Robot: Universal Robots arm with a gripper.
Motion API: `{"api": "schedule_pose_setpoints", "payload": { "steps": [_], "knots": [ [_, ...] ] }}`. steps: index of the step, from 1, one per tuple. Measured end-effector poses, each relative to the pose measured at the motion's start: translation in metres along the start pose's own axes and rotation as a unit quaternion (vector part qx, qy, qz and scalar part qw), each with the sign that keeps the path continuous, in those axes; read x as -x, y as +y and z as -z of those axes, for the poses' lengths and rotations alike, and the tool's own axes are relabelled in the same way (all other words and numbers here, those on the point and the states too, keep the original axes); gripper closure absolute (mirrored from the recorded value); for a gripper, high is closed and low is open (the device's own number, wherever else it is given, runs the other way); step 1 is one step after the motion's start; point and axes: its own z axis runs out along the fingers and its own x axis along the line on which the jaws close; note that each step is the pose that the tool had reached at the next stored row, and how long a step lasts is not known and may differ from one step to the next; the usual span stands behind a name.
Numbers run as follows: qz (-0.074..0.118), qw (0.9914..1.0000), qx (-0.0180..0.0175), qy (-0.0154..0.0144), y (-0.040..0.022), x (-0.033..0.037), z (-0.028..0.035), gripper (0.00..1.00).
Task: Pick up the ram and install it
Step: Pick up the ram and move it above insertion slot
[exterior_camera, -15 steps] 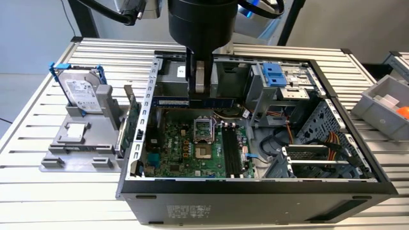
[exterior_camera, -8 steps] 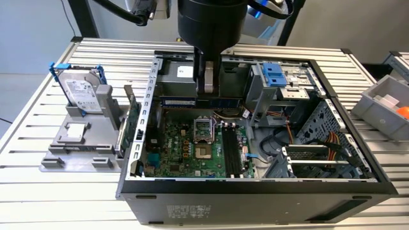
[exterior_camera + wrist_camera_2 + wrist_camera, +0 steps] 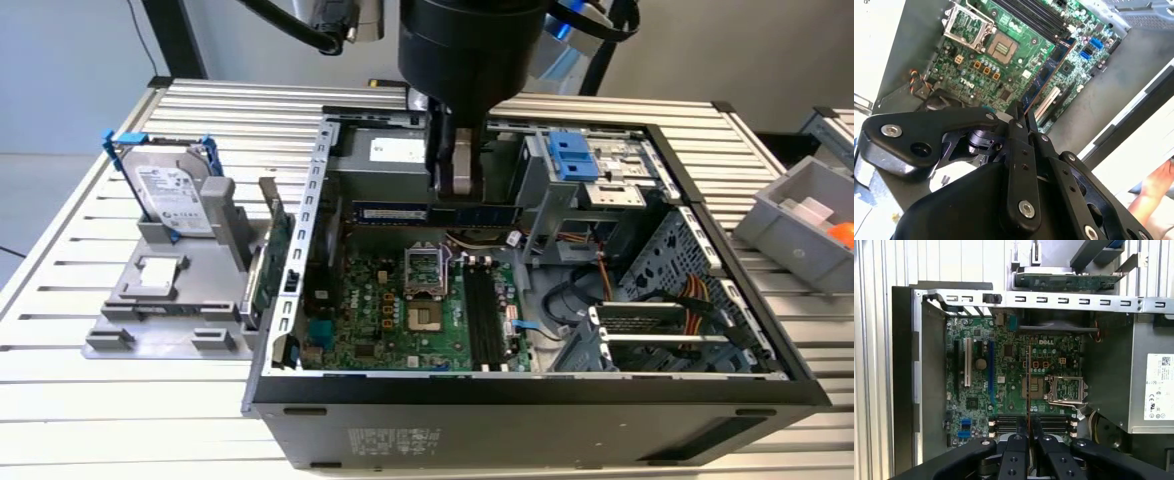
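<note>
The gripper (image 3: 455, 185) has its jaws pinched on the ram (image 3: 400, 212) at the middle of its long upper edge, holding it edge-down above the motherboard (image 3: 387, 310) and clear of the slots (image 3: 483, 320); the stick looks light, stiff and fragile, best gripped on flat faces mid-length.

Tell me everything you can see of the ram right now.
The ram is a thin, long, blue-green circuit-board stick with small dark chips along its face. The gripper is shut on its middle, both ends jutting out. It hangs level, on edge, above the motherboard, not in the black slots, seemingly touching nothing else. In the first wrist view the ram shows edge-on.
</note>
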Motion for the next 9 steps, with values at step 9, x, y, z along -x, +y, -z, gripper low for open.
{"api": "schedule_pose_setpoints", "payload": {
  "steps": [9],
  "knots": [
    [0.0, 1.0, 0.0009, 0.0, -0.0252, 0.0004, 0.0002, 1.0]
  ]
}}
